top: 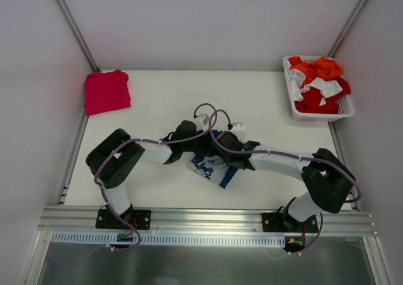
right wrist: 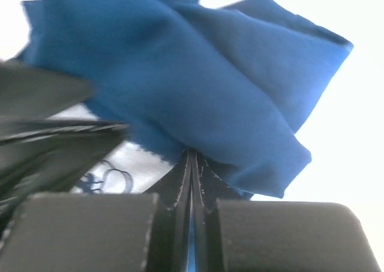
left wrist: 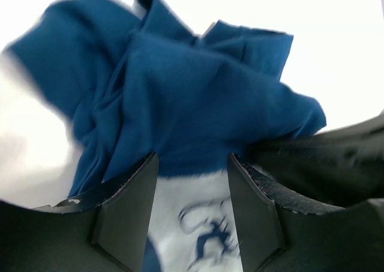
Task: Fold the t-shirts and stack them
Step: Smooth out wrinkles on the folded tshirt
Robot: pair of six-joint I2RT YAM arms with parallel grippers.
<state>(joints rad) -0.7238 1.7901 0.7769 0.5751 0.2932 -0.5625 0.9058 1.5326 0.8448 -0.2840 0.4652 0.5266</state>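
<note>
Overhead and wrist views, two arms at work on a white table (top: 164,102). The blue shirt (top: 214,170) lies crumpled near the middle of the table, just ahead of the arm bases, with both arms bent inward over it. Its white panel with a blue print (left wrist: 204,236) faces up on the near side, and the blue cloth bunches in loose folds beyond.

The left gripper (left wrist: 192,158) stands over the shirt with its fingers (left wrist: 129,212) apart; the white panel and the edge of the blue cloth show in the gap. The wrist view does not show whether the fingers touch the cloth.

The right gripper (right wrist: 191,153) is clenched on a fold of the blue shirt, and a thin sliver of blue shows between its pressed fingers (right wrist: 177,188).

The red shirt (top: 107,91) lies folded at the far left corner, well apart from the arms. A white basket (top: 292,90) at the far right corner holds orange, white and red cloths (top: 318,83).
</note>
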